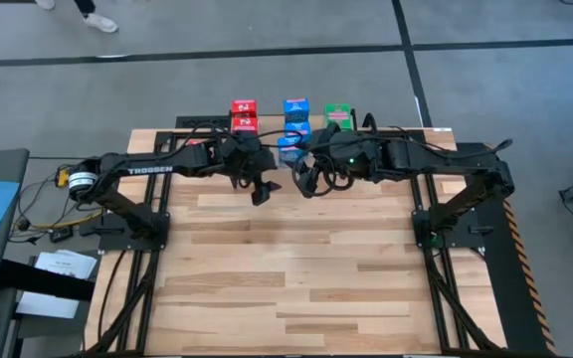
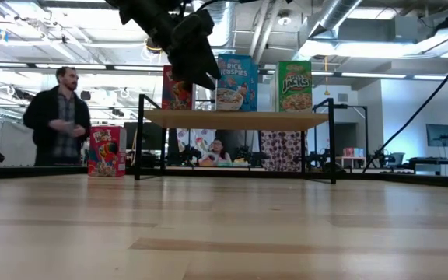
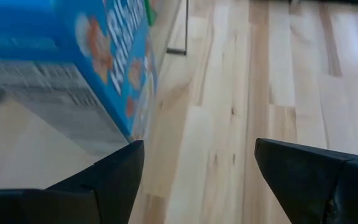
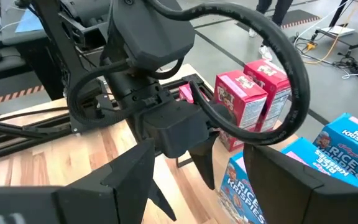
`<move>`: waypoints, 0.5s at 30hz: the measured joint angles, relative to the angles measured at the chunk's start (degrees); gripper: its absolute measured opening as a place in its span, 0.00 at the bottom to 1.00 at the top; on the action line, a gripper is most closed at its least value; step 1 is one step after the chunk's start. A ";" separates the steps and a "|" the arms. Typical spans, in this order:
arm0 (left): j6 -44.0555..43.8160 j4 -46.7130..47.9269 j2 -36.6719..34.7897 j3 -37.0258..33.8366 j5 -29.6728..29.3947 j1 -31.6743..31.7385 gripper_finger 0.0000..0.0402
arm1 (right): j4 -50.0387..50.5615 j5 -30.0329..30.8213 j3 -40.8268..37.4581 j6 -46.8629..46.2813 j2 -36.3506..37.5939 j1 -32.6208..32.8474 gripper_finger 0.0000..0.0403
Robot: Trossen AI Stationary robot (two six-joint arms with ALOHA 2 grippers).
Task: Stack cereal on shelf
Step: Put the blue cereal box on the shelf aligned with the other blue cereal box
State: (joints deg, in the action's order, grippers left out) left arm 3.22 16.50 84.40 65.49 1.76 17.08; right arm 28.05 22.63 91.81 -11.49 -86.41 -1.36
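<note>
Left to right across the far edge of the table (image 1: 306,288):

- Left arm — reaches in from the left post; left gripper (image 1: 260,191) hangs just in front of the shelf (image 2: 236,118), fingers apart and empty. Its wrist view shows a blue box (image 3: 73,56) close beside one finger, not between the two.
- Red cereal — one box (image 2: 106,152) stands on the tabletop left of the shelf; another (image 2: 176,88) stands on the shelf board, partly behind the left arm. The high view shows red boxes (image 1: 243,115) stacked at the shelf's left end; the exact count cannot be told.
- Blue cereal — a Rice Krispies box (image 2: 236,83) upright at the middle of the board; more blue boxes (image 1: 294,124) near it from above, one beside the right gripper.
- Green cereal — an Apple Jacks box (image 2: 294,85) upright at the board's right end.
- Right arm — reaches in from the right; right gripper (image 1: 311,184) near the left one, fingers spread, holding nothing.
- Person (image 2: 57,117) — stands beyond the table, at left.

Progress, as judged: the shelf top carries red and blue boxes one behind another and a green one, so stacking is under way but unfinished — at least the red box on the tabletop appears left to place.
</note>
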 joint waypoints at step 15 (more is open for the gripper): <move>0.63 -4.68 0.13 0.00 -2.28 1.08 0.73 | 0.26 0.00 -0.04 -0.02 0.00 -0.29 0.67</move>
State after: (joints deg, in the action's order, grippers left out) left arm 3.86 11.81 84.53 65.49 -0.53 18.16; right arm 28.31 22.63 91.77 -11.51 -86.41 -1.65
